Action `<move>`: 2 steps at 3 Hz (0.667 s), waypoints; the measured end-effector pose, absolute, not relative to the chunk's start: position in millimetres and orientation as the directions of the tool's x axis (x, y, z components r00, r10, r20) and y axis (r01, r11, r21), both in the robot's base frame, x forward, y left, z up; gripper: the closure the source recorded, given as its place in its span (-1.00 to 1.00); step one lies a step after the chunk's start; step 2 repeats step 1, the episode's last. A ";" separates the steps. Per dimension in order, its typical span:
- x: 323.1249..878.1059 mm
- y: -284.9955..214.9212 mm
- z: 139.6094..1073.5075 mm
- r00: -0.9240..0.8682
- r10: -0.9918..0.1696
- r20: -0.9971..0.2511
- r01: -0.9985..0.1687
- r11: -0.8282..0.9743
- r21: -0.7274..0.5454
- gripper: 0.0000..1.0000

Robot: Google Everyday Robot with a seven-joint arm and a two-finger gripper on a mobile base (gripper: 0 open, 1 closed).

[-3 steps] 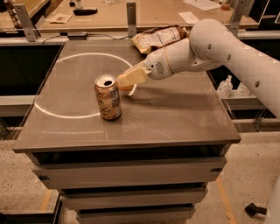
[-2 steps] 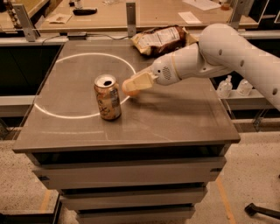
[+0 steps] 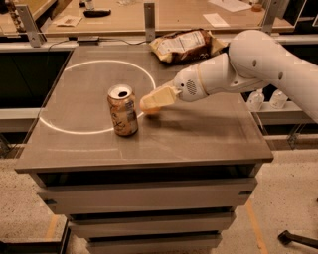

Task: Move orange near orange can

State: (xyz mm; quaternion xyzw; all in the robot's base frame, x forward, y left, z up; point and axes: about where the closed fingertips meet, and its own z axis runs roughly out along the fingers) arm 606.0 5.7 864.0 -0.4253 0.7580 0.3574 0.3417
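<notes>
The orange can [image 3: 122, 109] stands upright on the grey table [image 3: 198, 134], on the edge of a white circle marking. My gripper [image 3: 151, 102] reaches in from the right and sits low over the table, a short way right of the can. It is shut on the orange [image 3: 152, 112]. Only a small orange patch of the fruit shows under the pale fingertips, at or just above the tabletop. The rest of the orange is hidden by the fingers.
A crinkled brown-and-white snack bag [image 3: 185, 45] lies at the table's back edge, behind my arm. A wooden bench [image 3: 164, 15] with posts stands beyond the table. White bottles [image 3: 268, 99] sit on a shelf to the right.
My arm has swung right and lowered, and the gripper with the orange has dropped slightly toward the table beside the can. The can has not moved.
</notes>
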 end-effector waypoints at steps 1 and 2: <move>614.0 9.9 863.1 -0.421 -0.417 -0.806 -0.884 0.386 0.262 0.62; 614.0 9.9 863.1 -0.421 -0.417 -0.806 -0.884 0.386 0.262 0.62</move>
